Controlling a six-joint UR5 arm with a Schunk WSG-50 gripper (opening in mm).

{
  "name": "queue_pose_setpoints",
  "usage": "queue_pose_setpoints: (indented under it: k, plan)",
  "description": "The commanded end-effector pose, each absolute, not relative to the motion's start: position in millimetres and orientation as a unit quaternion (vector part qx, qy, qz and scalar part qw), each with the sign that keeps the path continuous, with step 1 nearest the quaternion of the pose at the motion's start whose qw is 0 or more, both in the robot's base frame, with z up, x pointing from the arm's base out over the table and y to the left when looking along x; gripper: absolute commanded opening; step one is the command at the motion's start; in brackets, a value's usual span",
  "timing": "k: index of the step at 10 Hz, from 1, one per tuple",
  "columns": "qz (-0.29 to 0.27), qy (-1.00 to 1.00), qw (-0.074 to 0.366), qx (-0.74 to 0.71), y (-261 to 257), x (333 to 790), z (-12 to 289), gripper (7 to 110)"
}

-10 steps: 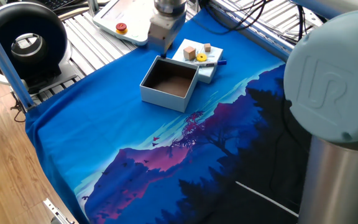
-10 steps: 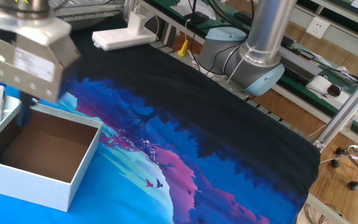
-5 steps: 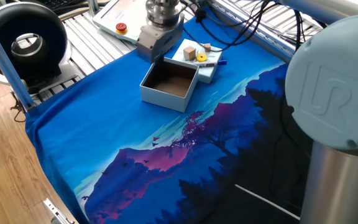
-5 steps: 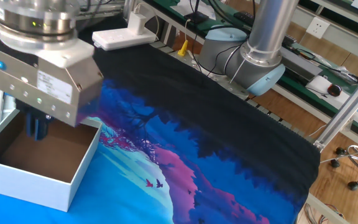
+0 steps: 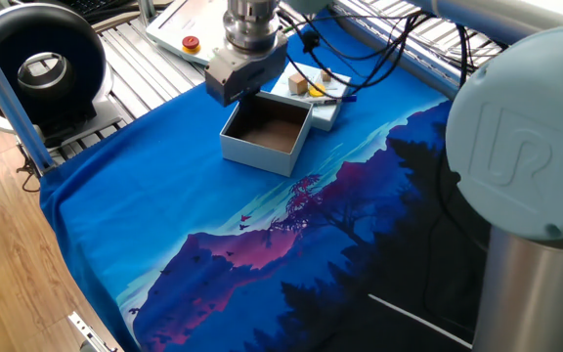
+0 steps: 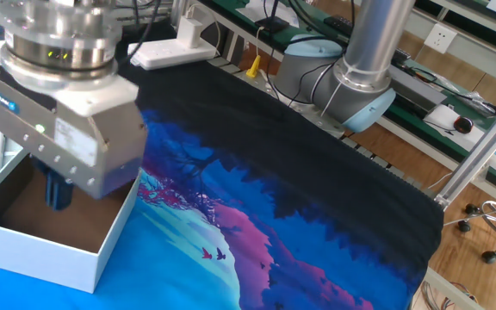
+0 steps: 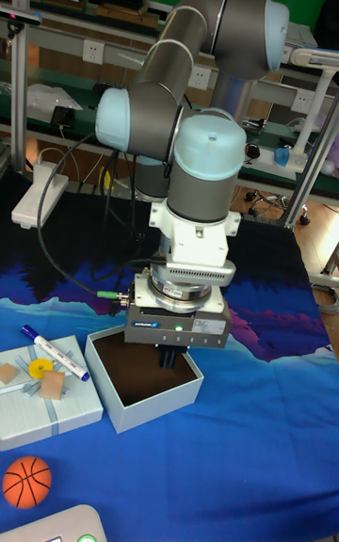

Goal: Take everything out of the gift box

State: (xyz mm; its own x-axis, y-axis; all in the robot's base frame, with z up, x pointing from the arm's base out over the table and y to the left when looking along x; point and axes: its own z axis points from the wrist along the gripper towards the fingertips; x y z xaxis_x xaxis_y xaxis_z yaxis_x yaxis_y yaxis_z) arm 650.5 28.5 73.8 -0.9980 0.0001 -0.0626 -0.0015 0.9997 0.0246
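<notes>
The gift box [image 5: 257, 154] [image 6: 50, 254] [image 7: 155, 406] stands open on the blue cloth, and the part of its brown floor that shows is bare. My gripper [image 7: 170, 358] [image 6: 56, 191] [image 5: 243, 95] hangs over the box's far side, fingers together and dipping inside the rim, with nothing visible between them. The gripper body hides part of the interior. Beside the box lies the flat lid [image 7: 75, 401] [image 5: 326, 114], carrying a wooden cube [image 7: 52, 384], a second cube [image 7: 8, 373], a yellow disc [image 7: 40, 369] and a blue-and-white pen [image 7: 55, 350]. An orange ball [image 7: 26, 481] rests on the cloth near the lid.
A white pendant with a red button [image 5: 192, 43] and a black round device [image 5: 42, 68] sit beyond the cloth's edge. A white power strip [image 6: 169, 52] and the robot base [image 6: 351, 90] stand at the back. Cables trail behind the gripper.
The gripper has shifted slightly and come down a little at the box's far side, and its fingers now reach down inside the rim. The box and the items on the lid have not moved.
</notes>
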Motion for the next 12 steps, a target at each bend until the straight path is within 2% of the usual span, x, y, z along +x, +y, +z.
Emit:
queue_pose_setpoints:
  k: [1, 5, 8, 9, 11, 12]
  plan:
    - [-0.010, 0.997, 0.018, 0.077, 22.3, 640.0, 63.7, 7]
    - [-0.022, 0.997, 0.004, 0.071, 13.6, 631.9, 72.2, 7]
    - [0.010, 0.998, 0.051, 0.036, 35.2, 656.5, 86.7, 7]
    - [-0.006, 0.998, 0.052, 0.029, 30.2, 653.5, 91.0, 7]
    - [0.005, 1.000, -0.002, -0.025, 36.1, 626.4, 94.2, 7]
    - [0.031, 0.999, -0.011, -0.037, 48.8, 621.2, 94.7, 7]
